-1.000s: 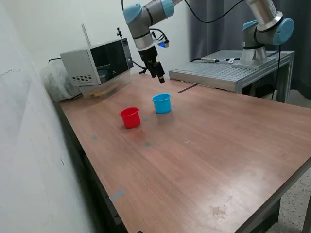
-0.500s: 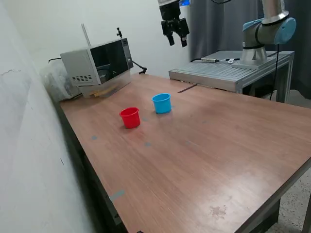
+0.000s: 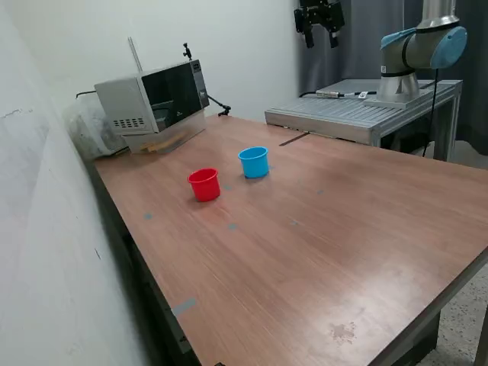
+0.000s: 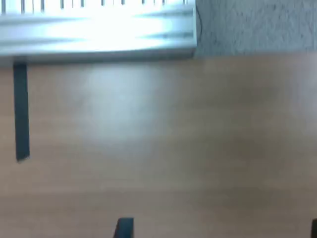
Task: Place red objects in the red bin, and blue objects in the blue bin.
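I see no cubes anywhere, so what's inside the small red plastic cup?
The small red plastic cup shows only its rim and upper inner wall; the bottom is hidden, so any contents cannot be seen.

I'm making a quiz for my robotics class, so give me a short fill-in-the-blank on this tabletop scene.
1. The cup nearer the microwave is the ____ one.
2. The gripper hangs high above the table, its fingers ____.
3. The red cup and the blue cup both stand ____ on the table.
4. Loose cubes visible on the table: ____.

Missing words: red; open; upright; none
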